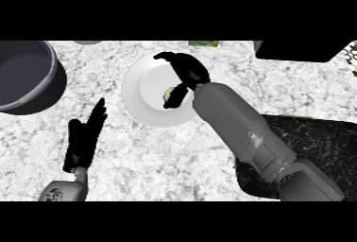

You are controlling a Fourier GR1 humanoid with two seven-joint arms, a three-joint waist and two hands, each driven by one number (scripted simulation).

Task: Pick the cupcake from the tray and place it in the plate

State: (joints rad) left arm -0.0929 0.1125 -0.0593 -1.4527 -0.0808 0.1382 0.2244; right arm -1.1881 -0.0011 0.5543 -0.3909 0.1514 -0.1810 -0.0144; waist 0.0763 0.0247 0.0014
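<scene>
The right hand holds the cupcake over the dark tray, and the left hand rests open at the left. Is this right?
Not quite: the head view shows the right hand open by the cupcake on the white plate, not the dark tray. The left hand rests open at the left.

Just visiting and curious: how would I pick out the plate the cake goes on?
On the speckled grey-white stone counter, look at the middle, between the dark round pot at the left and the black marbled tray at the right. There lies the round white plate, the only white thing, with the black right hand over it, open beside a small pale cupcake.
</scene>
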